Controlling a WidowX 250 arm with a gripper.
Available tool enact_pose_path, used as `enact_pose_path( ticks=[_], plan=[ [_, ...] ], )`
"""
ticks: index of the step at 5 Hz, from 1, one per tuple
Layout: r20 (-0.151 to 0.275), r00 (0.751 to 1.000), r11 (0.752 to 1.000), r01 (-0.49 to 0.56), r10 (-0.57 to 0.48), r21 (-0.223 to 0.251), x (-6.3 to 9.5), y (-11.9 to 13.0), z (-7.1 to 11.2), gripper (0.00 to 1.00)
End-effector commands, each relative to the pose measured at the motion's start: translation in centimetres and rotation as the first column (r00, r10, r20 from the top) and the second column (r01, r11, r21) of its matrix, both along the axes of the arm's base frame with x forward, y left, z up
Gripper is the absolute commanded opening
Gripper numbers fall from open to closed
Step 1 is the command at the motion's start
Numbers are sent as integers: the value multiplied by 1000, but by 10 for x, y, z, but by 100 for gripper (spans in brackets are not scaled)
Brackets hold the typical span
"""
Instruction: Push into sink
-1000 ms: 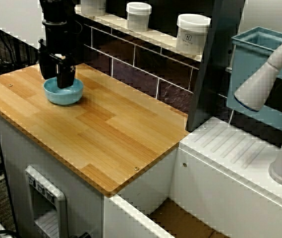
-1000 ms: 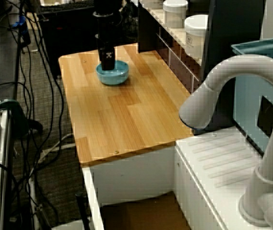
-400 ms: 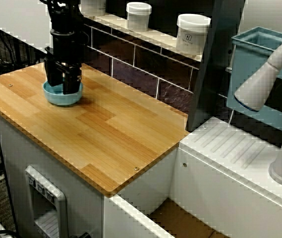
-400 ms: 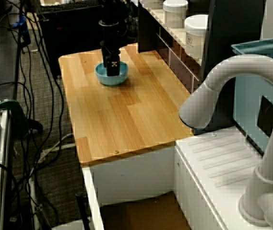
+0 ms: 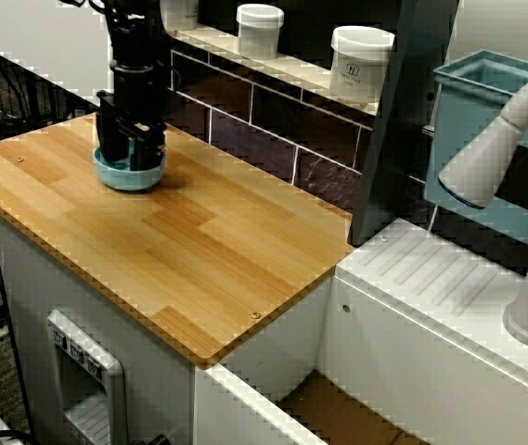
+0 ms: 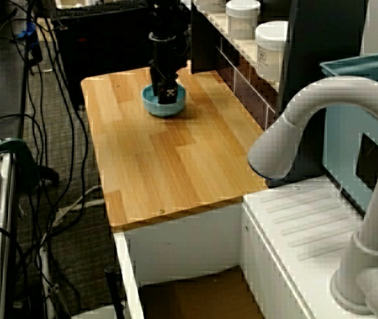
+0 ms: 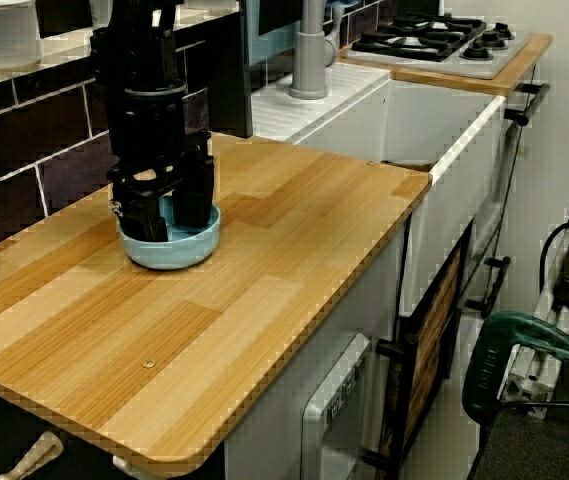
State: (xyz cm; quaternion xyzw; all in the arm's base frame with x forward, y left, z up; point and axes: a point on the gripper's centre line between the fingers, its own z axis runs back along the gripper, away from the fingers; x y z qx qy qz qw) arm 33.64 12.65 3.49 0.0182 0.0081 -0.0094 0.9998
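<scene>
Bowl (image 7: pixel 171 247): small, round, light blue, shallow; upright on wood counter (image 7: pixel 264 290), far from sink (image 7: pixel 444 130). Gripper (image 7: pixel 168 212) fingers spread apart, tips down inside bowl, nothing clamped.

Bare wooden counter (image 7: pixel 294 230) runs unobstructed from the bowl (image 7: pixel 169 246) to the sink (image 7: pixel 444 140).

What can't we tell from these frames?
- Bowl interior: the claw covers it in all three views.
- Sink bottom: cut off by the lower edge in both high views; hidden behind its white wall in the low side view.
- Jar label: too small.
</scene>
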Motion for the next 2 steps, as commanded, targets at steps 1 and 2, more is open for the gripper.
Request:
enact_pose_path(
  ticks=[1,2],
  plan=[
    [-28,998,999,49,-50,-23,4,-49,-5,100],
    [-59,991,993,114,-116,-35,-6,-99,-4,100]
  ],
)
